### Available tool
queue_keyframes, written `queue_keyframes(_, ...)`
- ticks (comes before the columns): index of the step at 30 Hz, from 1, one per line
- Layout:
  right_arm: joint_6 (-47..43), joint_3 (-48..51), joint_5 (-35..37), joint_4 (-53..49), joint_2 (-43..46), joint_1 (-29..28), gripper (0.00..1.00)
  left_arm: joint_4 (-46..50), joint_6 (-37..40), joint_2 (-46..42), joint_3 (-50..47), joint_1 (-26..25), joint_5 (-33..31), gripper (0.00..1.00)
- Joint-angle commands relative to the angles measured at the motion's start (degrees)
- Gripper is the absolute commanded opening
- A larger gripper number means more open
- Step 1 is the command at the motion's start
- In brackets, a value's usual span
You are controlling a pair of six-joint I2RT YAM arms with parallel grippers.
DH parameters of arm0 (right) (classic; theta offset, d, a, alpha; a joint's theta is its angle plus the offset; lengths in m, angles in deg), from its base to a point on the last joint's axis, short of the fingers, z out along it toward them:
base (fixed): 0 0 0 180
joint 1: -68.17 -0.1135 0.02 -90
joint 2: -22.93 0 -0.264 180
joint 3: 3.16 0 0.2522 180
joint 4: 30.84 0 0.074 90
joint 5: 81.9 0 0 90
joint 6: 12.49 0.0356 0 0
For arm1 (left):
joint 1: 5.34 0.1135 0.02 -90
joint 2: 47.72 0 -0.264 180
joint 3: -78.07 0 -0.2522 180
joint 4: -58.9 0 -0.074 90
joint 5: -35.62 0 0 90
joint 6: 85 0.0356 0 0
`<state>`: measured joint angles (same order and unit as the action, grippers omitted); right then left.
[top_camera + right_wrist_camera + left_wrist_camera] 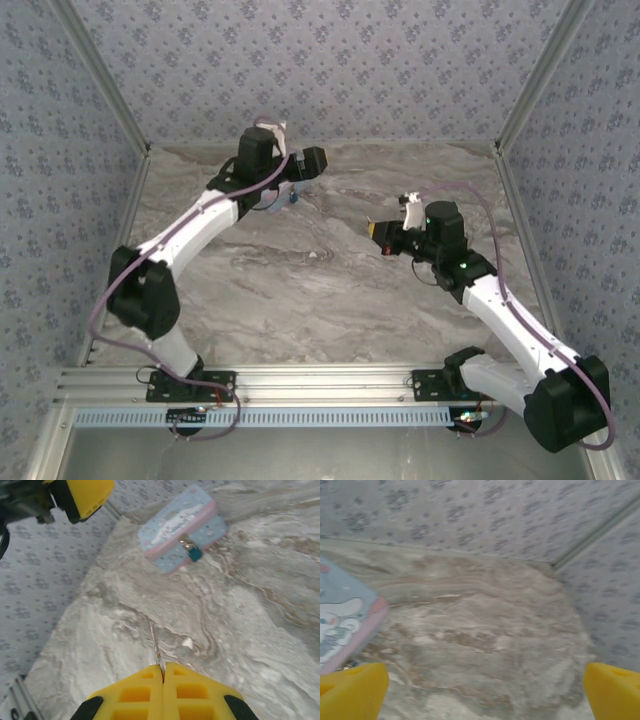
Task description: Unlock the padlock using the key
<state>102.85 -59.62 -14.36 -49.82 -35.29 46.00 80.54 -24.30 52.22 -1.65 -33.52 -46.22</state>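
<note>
Marbled grey counter (260, 630) holds a pale-blue tin box (172, 527), tiny teal padlock (194, 554) on it, at twelve o'clock; right fingers (195, 692) clench a thin metal key (156, 647); left fingers (352, 687) released.

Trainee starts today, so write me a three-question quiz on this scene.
1. Short answer: what does the padlock hang on?
2. True or false: the left jaws are shut on the box.
3. Pick one: the right jaws pinch A) the key, B) the padlock, C) nothing.

Key
1. The clasp on the front of the box.
2. False: they stand wide open.
3. A.
</note>
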Motion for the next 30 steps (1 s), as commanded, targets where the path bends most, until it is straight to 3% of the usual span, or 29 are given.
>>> queue_keyframes(1, -3.9, -1.5, 5.0, -7.9, 2.0, -0.5, 0.0, 13.5, 7.6, 8.2, 8.5, 1.1, -6.2, 0.99)
queue_keyframes(7, -4.0, -0.8, 6.7, -10.3, 3.3, -0.7, 0.0, 26.2, 12.9, 23.7, 28.5, 1.2, -12.2, 0.99)
queue_keyframes(18, -3.6, 0.3, 8.4, -11.8, 5.9, -0.8, 0.01, 36.7, 15.4, 43.1, 55.0, 1.2, -12.0, 1.0)
queue_keyframes(22, -3.7, 0.6, 8.8, -12.7, 6.7, -0.8, 0.01, 38.8, 15.5, 46.9, 60.2, 1.1, -11.3, 1.0)
queue_keyframes(30, -3.7, 0.7, 9.8, -13.4, 7.5, -0.7, 0.01, 41.9, 17.9, 47.8, 59.6, -0.7, -11.4, 0.99)
